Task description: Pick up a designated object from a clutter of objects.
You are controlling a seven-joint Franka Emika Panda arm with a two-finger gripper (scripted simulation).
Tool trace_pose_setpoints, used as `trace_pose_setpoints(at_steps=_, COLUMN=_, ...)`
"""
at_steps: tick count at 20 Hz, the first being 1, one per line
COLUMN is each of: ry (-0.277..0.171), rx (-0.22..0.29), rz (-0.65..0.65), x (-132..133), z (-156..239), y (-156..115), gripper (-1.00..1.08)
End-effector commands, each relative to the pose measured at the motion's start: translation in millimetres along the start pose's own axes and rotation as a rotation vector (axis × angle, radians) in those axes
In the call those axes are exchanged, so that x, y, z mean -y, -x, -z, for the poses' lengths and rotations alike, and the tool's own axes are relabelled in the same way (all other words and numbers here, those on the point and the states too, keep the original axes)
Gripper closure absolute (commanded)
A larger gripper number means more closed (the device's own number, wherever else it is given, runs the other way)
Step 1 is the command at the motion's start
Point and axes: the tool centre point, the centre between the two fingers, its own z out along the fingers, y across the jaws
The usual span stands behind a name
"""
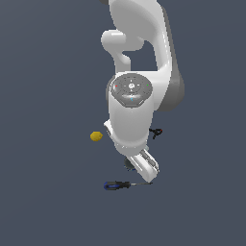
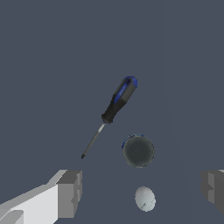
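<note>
The screwdriver [image 2: 114, 108] has a blue-and-black handle and a thin dark shaft and lies flat on the floor. In the exterior view it [image 1: 122, 184] lies just below the gripper [image 1: 145, 169], shaft tip near the fingers. In the wrist view my gripper [image 2: 141, 189] is open and empty, its grey fingers [image 2: 70, 192] wide apart. The white ball [image 2: 145, 198] lies between them, with the dark round disc [image 2: 138, 151] just beyond it. The screwdriver lies beyond the disc, outside the jaws. The yellow ball [image 1: 96, 136] and black-and-red clamp [image 1: 156, 131] show only in the exterior view.
The floor [image 1: 43, 192] is plain dark grey-blue. The arm's white body [image 1: 129, 110] hides the white ball and most of the disc [image 1: 128, 165] in the exterior view. The yellow ball is to the left of the arm as seen in that view, the clamp to the right.
</note>
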Motion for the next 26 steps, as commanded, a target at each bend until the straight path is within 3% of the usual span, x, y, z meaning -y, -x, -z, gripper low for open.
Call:
trace_pose_setpoints(at_steps=1, ry=0.002, rx=-0.001, rz=-0.068, x=5.1, z=-13.4, y=-4.3, gripper=-0.92)
trace_pose_setpoints(at_steps=16, ry=0.015, rx=-0.018, rz=-0.447, x=27.3, z=-95.5, y=-23.8, gripper=-0.92)
trace_pose_setpoints(at_steps=26, ry=0.018, rx=-0.028, rz=-0.578, x=32.3, z=-126.1, y=-28.5, gripper=-0.92)
